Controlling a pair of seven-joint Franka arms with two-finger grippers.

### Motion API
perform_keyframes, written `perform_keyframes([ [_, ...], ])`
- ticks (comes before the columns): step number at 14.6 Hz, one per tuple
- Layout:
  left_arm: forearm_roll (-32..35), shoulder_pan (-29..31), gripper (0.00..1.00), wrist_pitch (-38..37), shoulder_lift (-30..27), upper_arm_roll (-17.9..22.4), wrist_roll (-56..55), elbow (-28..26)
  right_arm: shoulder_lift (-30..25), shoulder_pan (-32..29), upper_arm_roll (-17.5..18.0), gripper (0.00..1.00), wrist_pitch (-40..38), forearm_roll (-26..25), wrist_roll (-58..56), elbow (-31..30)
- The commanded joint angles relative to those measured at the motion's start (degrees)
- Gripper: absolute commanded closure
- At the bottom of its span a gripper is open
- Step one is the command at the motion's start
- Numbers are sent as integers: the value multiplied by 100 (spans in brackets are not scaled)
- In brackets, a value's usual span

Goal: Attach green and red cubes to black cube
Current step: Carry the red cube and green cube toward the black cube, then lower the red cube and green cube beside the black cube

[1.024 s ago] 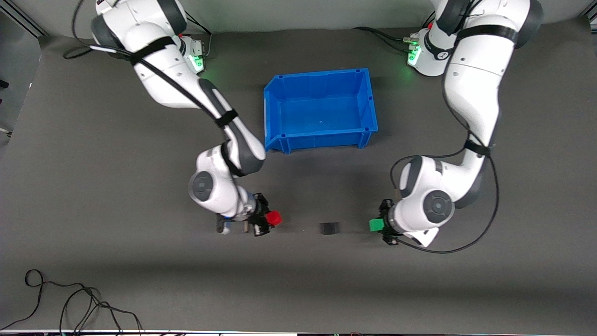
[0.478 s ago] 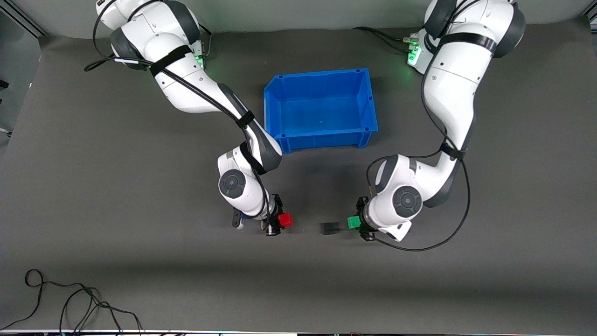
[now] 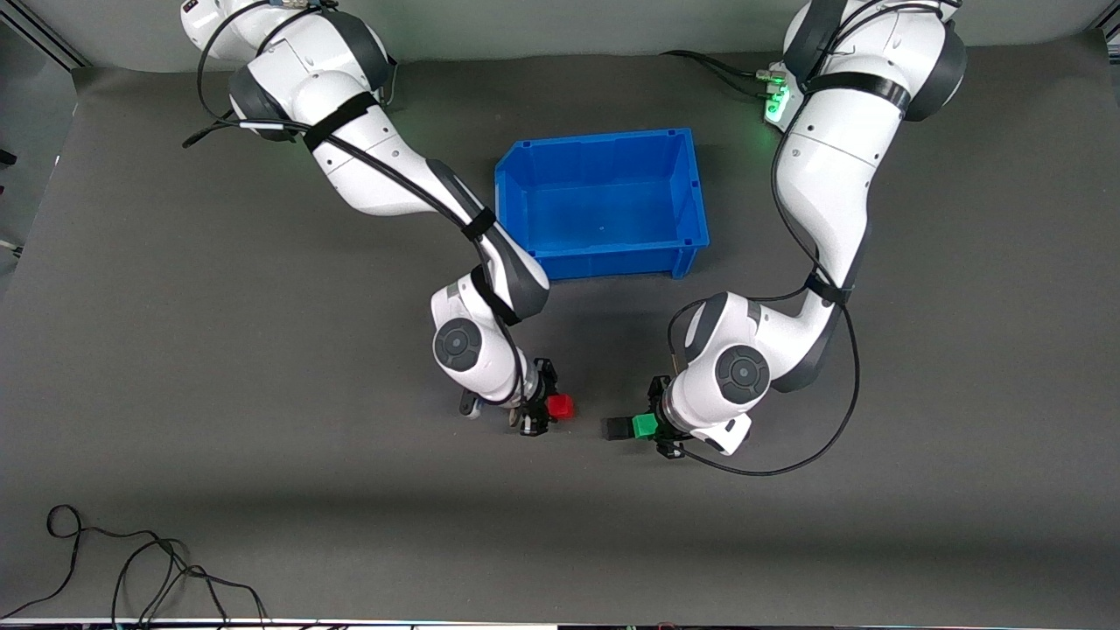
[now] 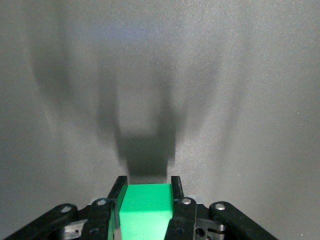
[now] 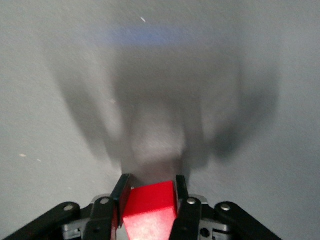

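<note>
Left claw (image 3: 649,426) presses its clamped green cube (image 3: 645,426) against the black cube (image 3: 616,429); right claw (image 3: 549,408) grips the red cube (image 3: 561,406).

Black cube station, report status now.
Left claw shut on green cube, pressed against black cube. Right claw shut on red cube, short of black cube. Gap between them bare.
</note>
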Motion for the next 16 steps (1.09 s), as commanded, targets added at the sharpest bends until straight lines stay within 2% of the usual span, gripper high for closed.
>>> perform_keyframes([
  [1, 7, -203, 100, 184, 232, 80, -122, 198, 216, 214, -78, 100, -87, 10, 322, 301],
  [10, 25, -283, 100, 97, 206, 88, -78, 189, 216, 469, -113, 100, -87, -131, 549, 257],
  [13, 51, -309, 100, 88, 197, 80, -69, 189, 216, 478, -105, 100, -87, -508, 910, 275],
  [16, 218, -362, 100, 70, 171, 71, -60, 189, 216, 513, -105, 100, -78, -509, 938, 275],
])
